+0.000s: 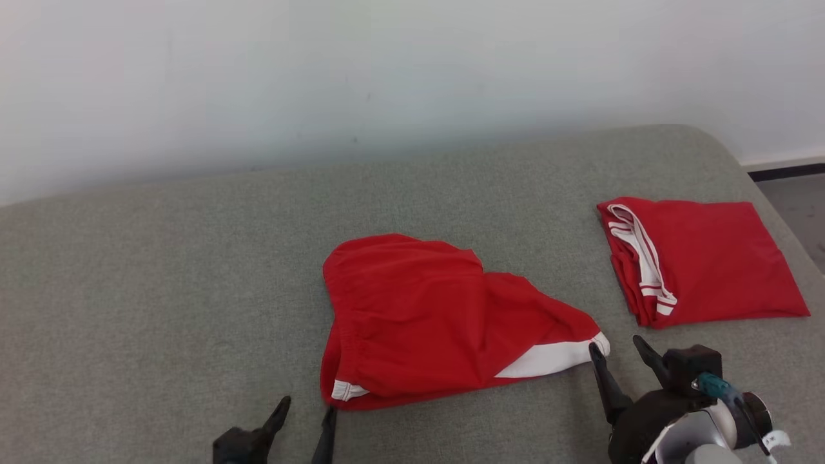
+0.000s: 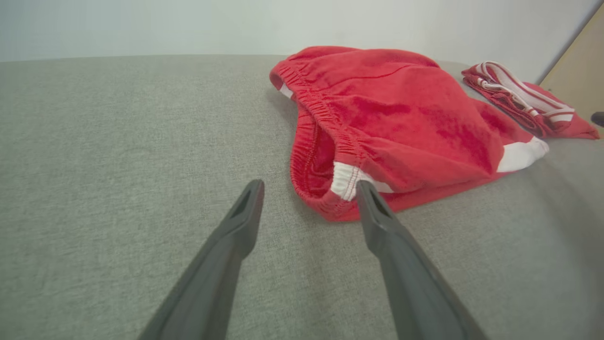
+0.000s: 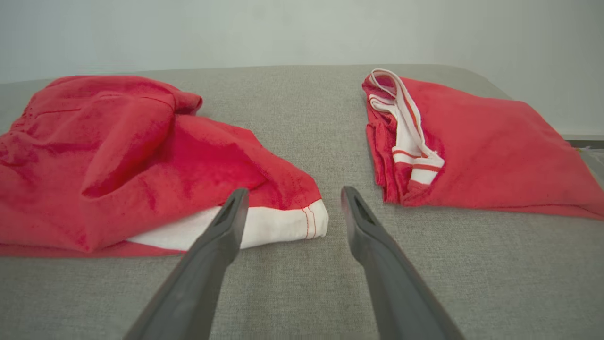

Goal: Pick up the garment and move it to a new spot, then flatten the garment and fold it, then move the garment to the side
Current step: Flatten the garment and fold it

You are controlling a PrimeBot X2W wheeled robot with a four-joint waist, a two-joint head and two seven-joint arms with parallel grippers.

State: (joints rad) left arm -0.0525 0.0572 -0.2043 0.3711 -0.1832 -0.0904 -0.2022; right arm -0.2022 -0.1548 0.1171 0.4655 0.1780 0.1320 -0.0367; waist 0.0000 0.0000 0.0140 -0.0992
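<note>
A rumpled pair of red shorts, the garment [image 1: 425,322], lies mid-way across the grey padded surface [image 1: 161,290], its elastic waistband at the left and a white-trimmed leg hem at the right. My left gripper [image 1: 304,414] stands open at the waistband's near corner [image 2: 347,182], one finger beside the white tab, nothing held. At the white hem corner [image 3: 302,222] my right gripper [image 1: 619,351] is open too, its left finger over the trim. The garment [image 2: 391,118] bulges in the middle [image 3: 132,156].
A second red piece with white striped trim [image 1: 702,261] lies folded flat at the right, close to the surface's rounded right edge [image 3: 472,141]. A pale wall runs along the back. Dark floor shows past the right edge [image 1: 799,200].
</note>
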